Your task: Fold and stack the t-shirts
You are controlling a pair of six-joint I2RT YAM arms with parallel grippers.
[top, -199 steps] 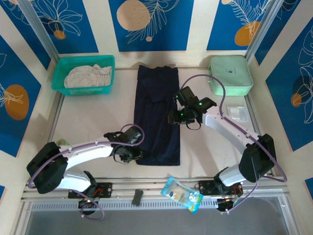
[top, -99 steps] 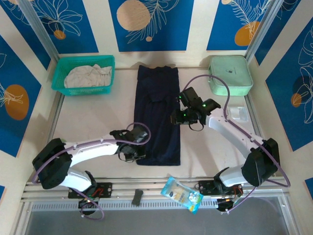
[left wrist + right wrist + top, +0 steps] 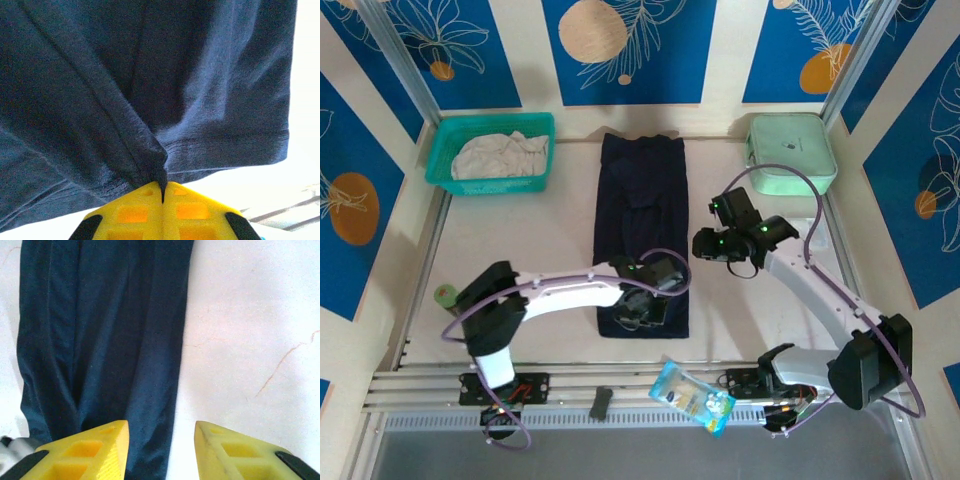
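The navy t-shirt (image 3: 642, 230) lies on the surface (image 3: 520, 240) as a long narrow strip just to the right of the teal basket (image 3: 440, 165), running from level with the basket toward the near edge. The pale t-shirt (image 3: 500, 155) sits crumpled inside the basket. The left gripper (image 3: 162, 186) is clenched on a small pinch of the navy hem at the end of the strip farthest from the basket, and the cloth gathers into a peak at its tips. The right gripper (image 3: 161, 427) is released, its jaws apart and holding nothing, above the strip's long edge on the side away from the basket. The main risk is that single narrow pinch. If the hem is lifted from one point, the unheld hem corners will likely sag and the fold will land skewed or bunched. The strip looks layered, so the pinch may hold only some layers, and the earlier folds could open as it rises. A thin bite of soft cloth could also slip free mid-carry. If the right gripper closes where it hangs, it may catch only the edge or bare surface.
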